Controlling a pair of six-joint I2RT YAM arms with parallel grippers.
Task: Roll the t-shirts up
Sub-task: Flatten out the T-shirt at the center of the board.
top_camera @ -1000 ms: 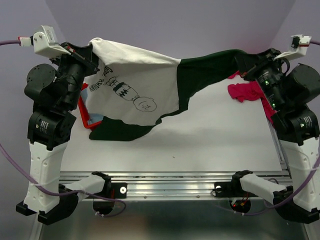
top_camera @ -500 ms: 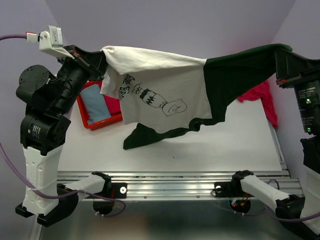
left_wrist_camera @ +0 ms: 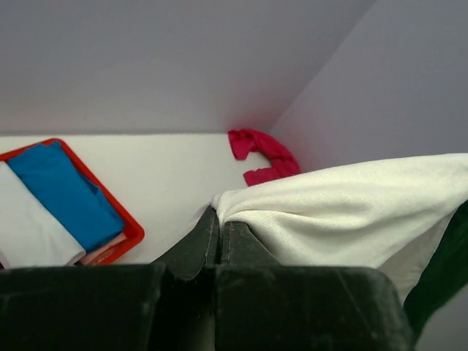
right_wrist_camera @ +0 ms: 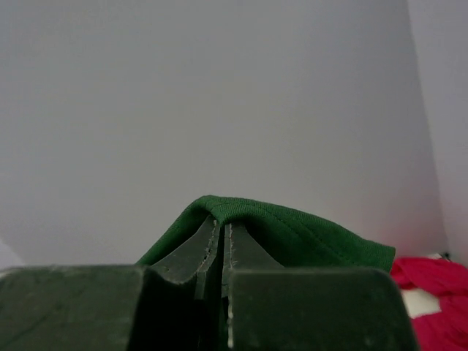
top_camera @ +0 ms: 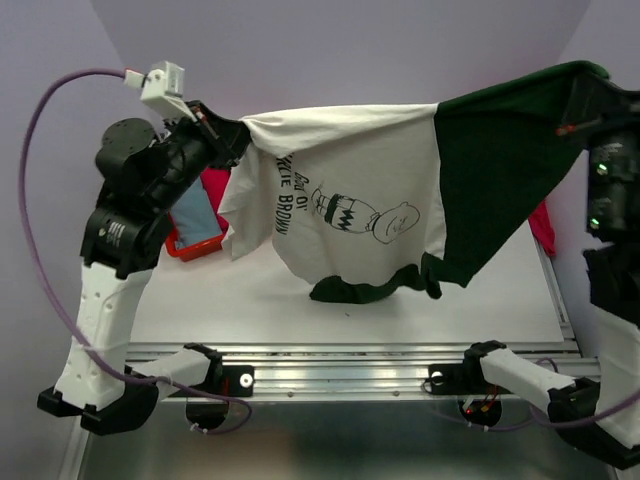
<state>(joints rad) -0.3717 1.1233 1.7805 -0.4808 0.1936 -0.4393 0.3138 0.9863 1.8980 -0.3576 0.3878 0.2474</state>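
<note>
1. The white table [top_camera: 300, 300] lies below everything, with the arms' bases at its near edge.
2. The white t-shirt [top_camera: 350, 170] hangs stretched in the air above the table, running from far left to far right. Its body is creased. One dark green sleeve [top_camera: 500, 170] is spread wide at the right, and more green cloth droops low at the near middle.
3. The chest print [top_camera: 350, 210] is a dark line drawing of a round-headed cartoon boy in a zigzag shirt, turned sideways. Beside it "Good Ol'" and "RLIE BROWN" can be read.
4. The left gripper [left_wrist_camera: 218, 219] has its jaws pressed together on the shirt's white edge.
5. The right gripper [right_wrist_camera: 219, 223] has its jaws pinched on the green sleeve's hem.
6. The red tray [left_wrist_camera: 135, 232] at far left holds a folded blue cloth [left_wrist_camera: 62, 194] and a white cloth [left_wrist_camera: 29, 234].
7. A pink t-shirt [left_wrist_camera: 259, 153] lies crumpled at the table's far right.
</note>
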